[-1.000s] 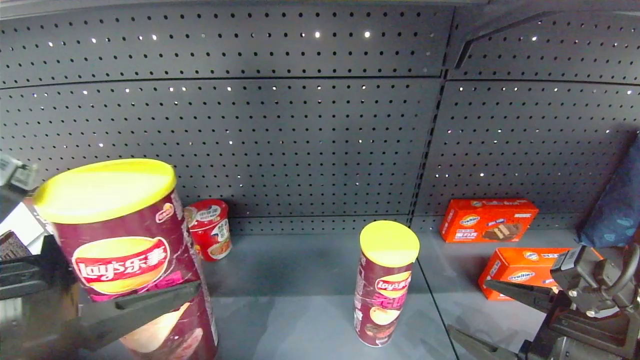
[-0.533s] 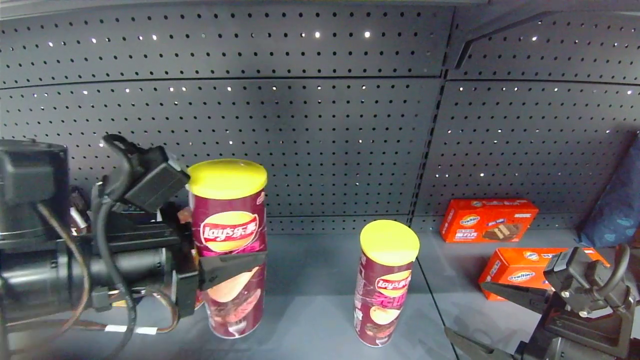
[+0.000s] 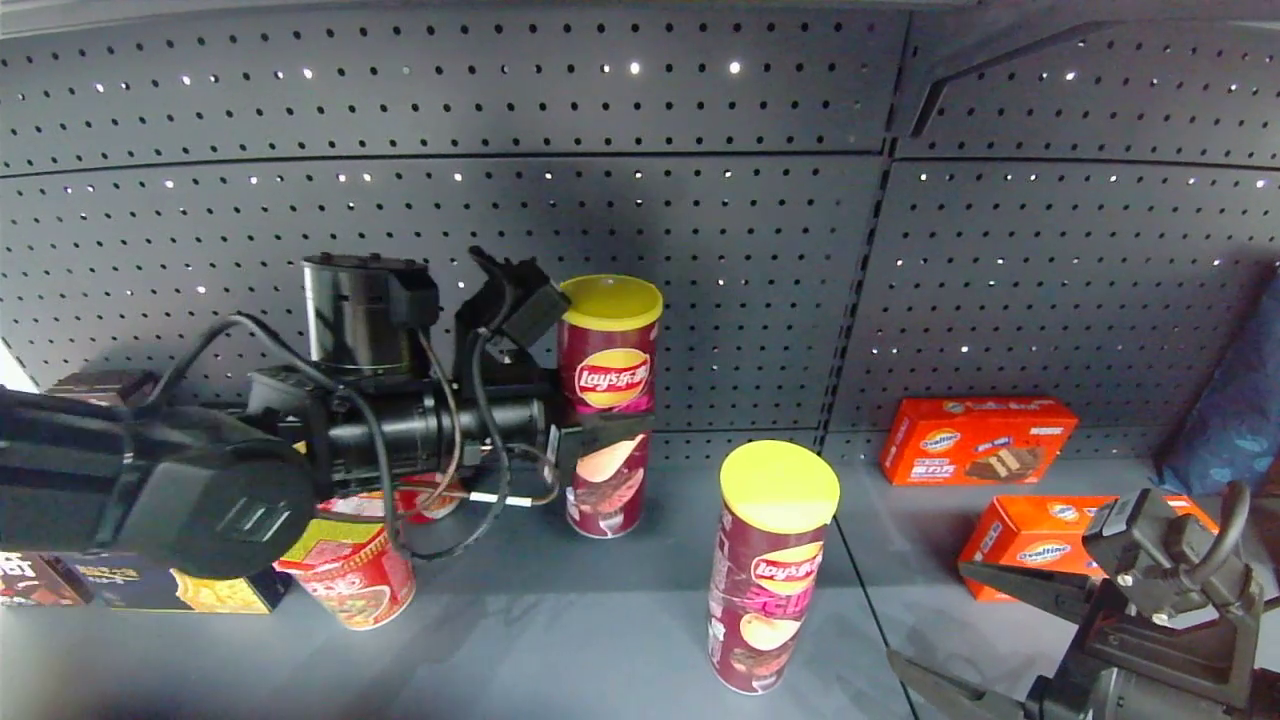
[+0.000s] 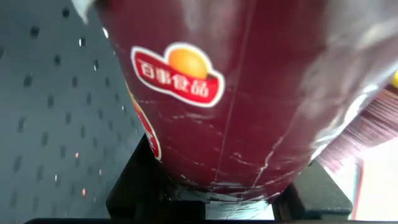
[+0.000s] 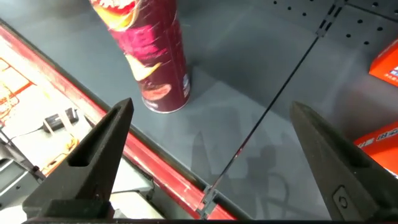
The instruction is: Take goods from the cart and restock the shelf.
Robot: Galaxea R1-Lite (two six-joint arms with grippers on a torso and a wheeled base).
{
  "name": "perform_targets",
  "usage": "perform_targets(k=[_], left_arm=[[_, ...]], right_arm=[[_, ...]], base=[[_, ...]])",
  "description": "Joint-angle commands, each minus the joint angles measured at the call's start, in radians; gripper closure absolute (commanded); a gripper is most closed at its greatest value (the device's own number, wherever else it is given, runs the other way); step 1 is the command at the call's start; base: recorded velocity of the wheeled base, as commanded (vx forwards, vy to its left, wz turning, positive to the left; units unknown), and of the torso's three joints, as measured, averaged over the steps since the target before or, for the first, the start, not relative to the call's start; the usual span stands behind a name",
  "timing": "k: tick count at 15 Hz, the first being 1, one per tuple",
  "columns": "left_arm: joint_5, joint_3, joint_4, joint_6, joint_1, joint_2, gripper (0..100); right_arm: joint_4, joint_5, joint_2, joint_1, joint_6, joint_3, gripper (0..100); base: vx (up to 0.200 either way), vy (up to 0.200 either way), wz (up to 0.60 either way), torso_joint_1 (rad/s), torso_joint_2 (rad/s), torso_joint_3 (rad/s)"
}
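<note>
My left gripper is shut on a maroon chips can with a yellow lid, holding it upright near the shelf's perforated back wall, its base at or just above the shelf floor. The can's side sits between the jaws in the left wrist view. A second identical chips can stands upright nearer the front, also seen as the standing can in the right wrist view. My right gripper hangs open at the lower right, empty, with wide-spread fingers.
Two orange boxes lie on the right shelf section. A red cup and a dark flat box sit under my left arm. A blue bag is at the far right. The shelf's red front edge runs below.
My left arm has carried the chips can from the near left deep into the shelf, toward the back wall and rightward. The right gripper has barely shifted.
</note>
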Motion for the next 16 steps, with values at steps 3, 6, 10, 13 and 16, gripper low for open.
perform_targets(k=[3,6,10,13,16], left_arm=[[-0.02,-0.169,-0.048,-0.003,-0.004,0.228,100],[-0.03,-0.237,-0.068,-0.009,-0.013,0.297,100],[-0.03,-0.338,-0.069,-0.035,-0.036,0.38,100],[-0.029,-0.398,-0.098,-0.055,-0.05,0.435,100],[-0.029,-0.401,-0.123,-0.055,-0.054,0.458,100]], right_arm=[[-0.003,0.005,0.03,-0.013,-0.002,-0.024,0],[-0.01,0.007,0.045,-0.015,0.0,-0.032,0],[-0.023,0.019,0.062,-0.021,-0.002,-0.034,0],[-0.023,0.019,0.062,-0.033,-0.002,-0.032,0],[-0.023,0.019,0.062,-0.035,-0.002,-0.032,0]], base=[[0.0,0.0,0.0,0.0,0.0,0.0],[0.0,0.0,0.0,0.0,0.0,0.0],[0.0,0.0,0.0,0.0,0.0,0.0],[0.0,0.0,0.0,0.0,0.0,0.0],[0.0,0.0,0.0,0.0,0.0,0.0]])
